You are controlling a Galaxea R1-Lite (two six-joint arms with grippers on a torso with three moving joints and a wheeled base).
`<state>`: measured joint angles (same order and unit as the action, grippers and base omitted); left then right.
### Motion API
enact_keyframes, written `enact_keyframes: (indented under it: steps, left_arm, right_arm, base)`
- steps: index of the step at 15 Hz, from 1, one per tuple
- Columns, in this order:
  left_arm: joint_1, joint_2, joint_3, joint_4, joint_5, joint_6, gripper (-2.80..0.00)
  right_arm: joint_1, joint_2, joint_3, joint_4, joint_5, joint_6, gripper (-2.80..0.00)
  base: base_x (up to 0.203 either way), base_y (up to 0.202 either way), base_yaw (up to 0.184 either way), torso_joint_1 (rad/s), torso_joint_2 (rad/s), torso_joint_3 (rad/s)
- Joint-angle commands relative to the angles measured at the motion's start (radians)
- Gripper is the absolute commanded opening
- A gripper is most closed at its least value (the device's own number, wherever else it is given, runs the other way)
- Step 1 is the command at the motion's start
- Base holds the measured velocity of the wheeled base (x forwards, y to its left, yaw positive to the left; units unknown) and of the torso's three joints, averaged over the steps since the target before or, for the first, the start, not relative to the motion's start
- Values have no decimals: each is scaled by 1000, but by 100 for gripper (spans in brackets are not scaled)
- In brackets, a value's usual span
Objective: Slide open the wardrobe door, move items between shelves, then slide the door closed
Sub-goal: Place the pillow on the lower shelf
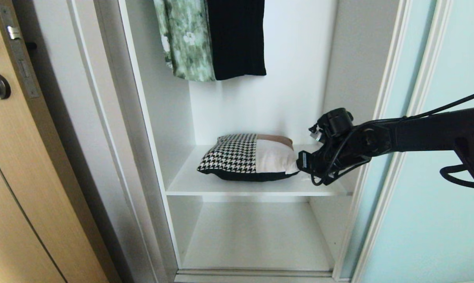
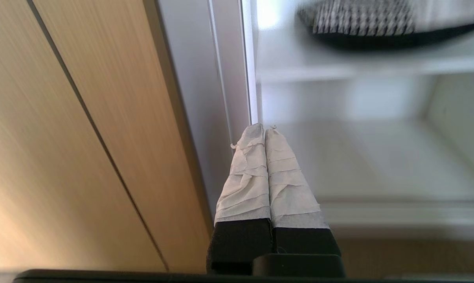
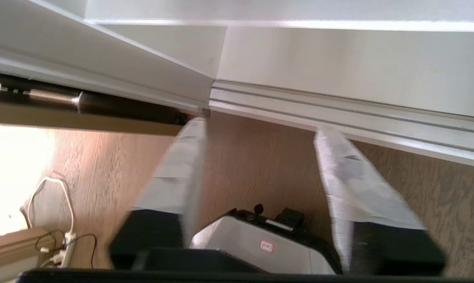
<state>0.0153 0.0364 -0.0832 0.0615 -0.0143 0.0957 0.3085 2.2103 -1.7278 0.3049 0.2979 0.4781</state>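
Note:
The sliding wardrobe door (image 1: 437, 220), frosted pale blue-green glass, stands slid to the right, so the wardrobe is open. The item (image 1: 248, 157), a houndstooth, beige and black cushion, lies on the upper shelf (image 1: 256, 188); the cushion's edge also shows in the left wrist view (image 2: 362, 19). The lower shelf (image 1: 256, 236) is bare. My right arm (image 1: 335, 153) reaches in from the right, its wrist beside the cushion's right end. The right gripper (image 3: 260, 127) is open, holds nothing and points down at the floor. My left gripper (image 2: 263, 127) is shut and empty, low by the wardrobe's left frame.
A green floral garment (image 1: 188, 39) and a black one (image 1: 237, 37) hang above the shelf. A tan wooden door with a lock (image 1: 9, 118) stands at left. Below the right gripper are the wardrobe's bottom track (image 3: 339, 114), my base (image 3: 260, 243) and a power strip (image 3: 60, 243).

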Motion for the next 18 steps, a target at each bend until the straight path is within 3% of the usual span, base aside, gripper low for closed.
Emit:
enact_keyframes:
  steps: [1,5,10,12,14,18]
  left_arm:
    - [0,112,-107,-7,1,0,-280]
    - [1,260,-257,-3,20,-3,-280]
    - [2,652,-470,-9,98,-29,-280]
    - [1,830,-605,-8,58,-93,-280]
    - [1,985,-711,-4,-23,-165,-280]
    - [1,1218,-792,-9,-191,-287,-280]
  right_arm:
    - [-8,44,-27,3,1,5,0]
    - [-32,122,-105,4,-3,5,0]
    - [-66,197,-209,-10,6,-1,0]
    - [-65,221,-210,-47,18,-1,0]
    - [-65,244,-210,-100,20,-1,0]
    - [-72,267,-210,-201,23,-4,0]
  base:
    - [0,0,0,0,0,0]
    - [0,0,0,0,0,0]
    - [0,0,0,0,0,0]
    - [0,0,0,0,0,0]
    - [0,0,0,0,0,0]
    - [0,0,0,0,0,0]
